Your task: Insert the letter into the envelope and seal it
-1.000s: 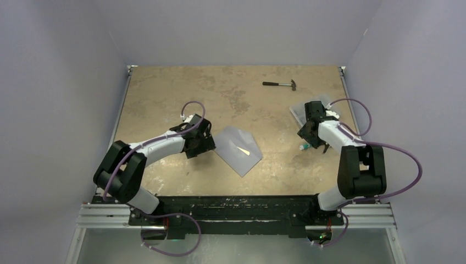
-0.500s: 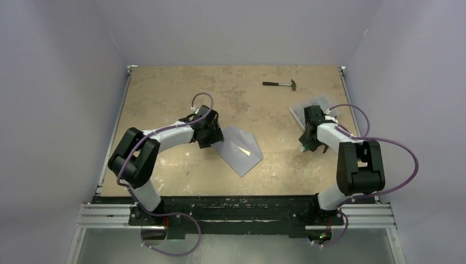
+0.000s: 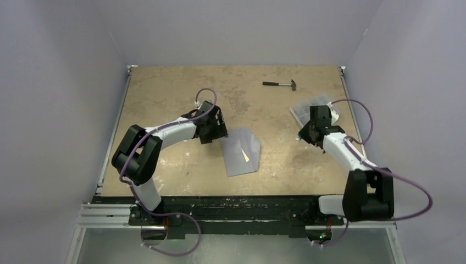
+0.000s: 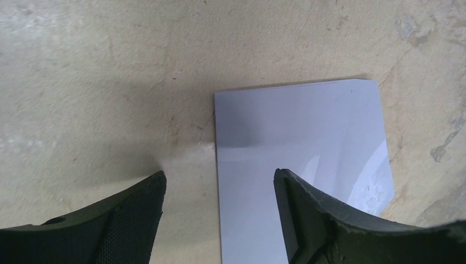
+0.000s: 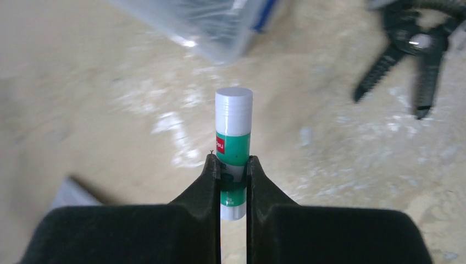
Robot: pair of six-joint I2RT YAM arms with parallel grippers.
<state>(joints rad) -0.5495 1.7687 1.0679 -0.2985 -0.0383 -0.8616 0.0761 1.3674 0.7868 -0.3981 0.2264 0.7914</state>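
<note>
The grey-blue envelope (image 3: 242, 157) lies flat mid-table. Only a thin cream sliver of the letter (image 3: 245, 155) shows on it; the rest is hidden. My left gripper (image 3: 221, 133) hovers at the envelope's upper left corner. In the left wrist view this gripper (image 4: 220, 179) is open, and the left edge of the envelope (image 4: 308, 148) runs between its fingers, with nothing held. My right gripper (image 3: 301, 136) is over on the right, shut on a green-and-white glue stick (image 5: 233, 129), which stands up between its fingers (image 5: 207, 176).
A hammer (image 3: 280, 84) lies at the back. A clear plastic box (image 3: 317, 105) sits at the back right, just beyond my right gripper. Black pliers (image 5: 417, 60) lie on the table past the glue stick.
My left gripper has moved right and back to the envelope's corner, and the envelope has turned and shifted. My right gripper has shut on the glue stick and drawn away from where it lay.
</note>
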